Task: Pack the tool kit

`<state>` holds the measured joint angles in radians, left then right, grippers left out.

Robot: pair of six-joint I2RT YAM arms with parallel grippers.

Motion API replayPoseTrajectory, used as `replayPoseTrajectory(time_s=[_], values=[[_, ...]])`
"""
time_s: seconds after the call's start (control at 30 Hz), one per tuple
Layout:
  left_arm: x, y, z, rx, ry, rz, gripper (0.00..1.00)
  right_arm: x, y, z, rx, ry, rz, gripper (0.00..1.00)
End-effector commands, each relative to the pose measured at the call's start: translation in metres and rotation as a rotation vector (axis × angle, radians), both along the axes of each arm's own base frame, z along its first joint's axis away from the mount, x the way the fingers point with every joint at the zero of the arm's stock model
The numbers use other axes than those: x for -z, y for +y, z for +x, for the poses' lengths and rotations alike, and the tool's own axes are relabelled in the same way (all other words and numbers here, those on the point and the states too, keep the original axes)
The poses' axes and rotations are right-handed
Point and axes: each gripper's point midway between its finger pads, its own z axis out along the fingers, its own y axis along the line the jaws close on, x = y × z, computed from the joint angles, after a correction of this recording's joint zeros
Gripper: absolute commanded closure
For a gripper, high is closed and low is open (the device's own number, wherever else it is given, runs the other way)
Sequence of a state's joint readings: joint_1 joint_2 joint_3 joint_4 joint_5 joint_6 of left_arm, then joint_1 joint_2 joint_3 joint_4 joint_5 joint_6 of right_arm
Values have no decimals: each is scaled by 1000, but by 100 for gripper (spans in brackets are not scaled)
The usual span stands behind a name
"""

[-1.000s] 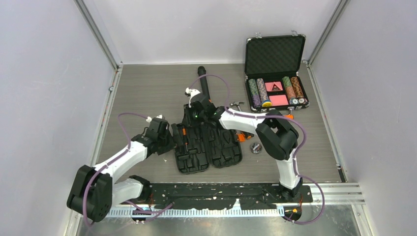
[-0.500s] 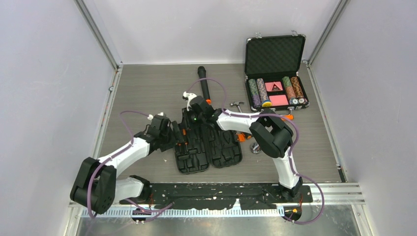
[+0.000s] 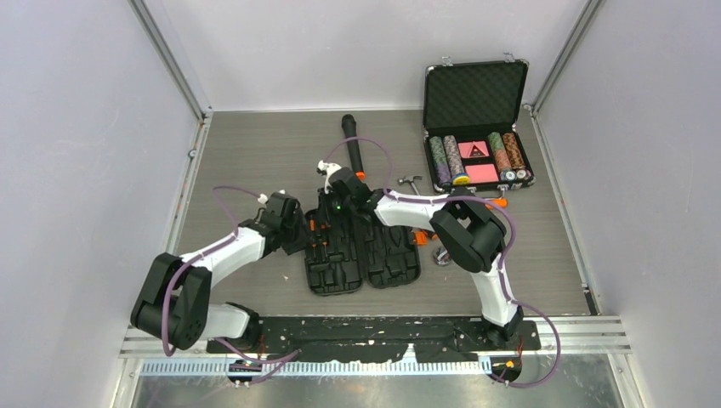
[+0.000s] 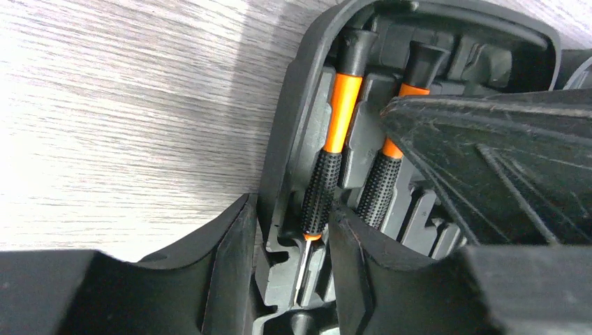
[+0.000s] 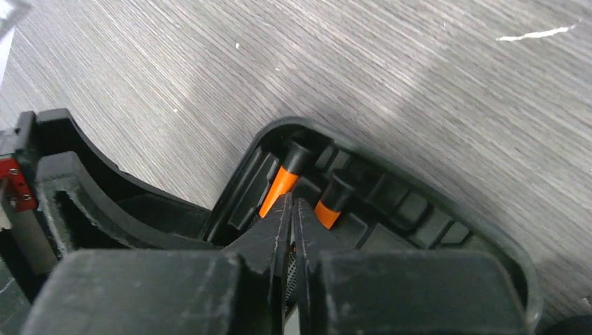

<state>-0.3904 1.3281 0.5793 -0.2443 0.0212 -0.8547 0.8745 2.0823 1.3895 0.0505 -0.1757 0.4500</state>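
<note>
the tool kit [image 3: 389, 255] is of black plastic, matt and a little dull, with moulded shapes inside. the screwdrivers [image 4: 322, 181] have a smooth orange plastic part and a black grip with fine rough knurling. the table [image 3: 255, 153] looks like grey wood grain, matt. the poker chip case [image 3: 474, 93] has shiny metal edges and bumpy black foam in its lid.

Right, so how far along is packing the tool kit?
Done: two screwdrivers sit in slots of the open tool kit. In hand: the left end effector stands open around one; the right end effector, shut, points between them. Left: the hammer lies on the table, other slots are empty.
</note>
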Motion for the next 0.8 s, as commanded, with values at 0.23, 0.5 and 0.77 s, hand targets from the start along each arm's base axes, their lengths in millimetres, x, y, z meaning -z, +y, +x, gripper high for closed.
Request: replayPoseTrajectory(time_s=[0.23,0.5,0.77], values=[[26,19,-22,-14,119,103,60,50,-31,-18,76,221,64,94],[24,18,-24,-13,107,91,61,84,-50,-20,199,365,130,95],[9,15,-21,-8,63,62,61,116,-101,-20,416,377,-123,94]])
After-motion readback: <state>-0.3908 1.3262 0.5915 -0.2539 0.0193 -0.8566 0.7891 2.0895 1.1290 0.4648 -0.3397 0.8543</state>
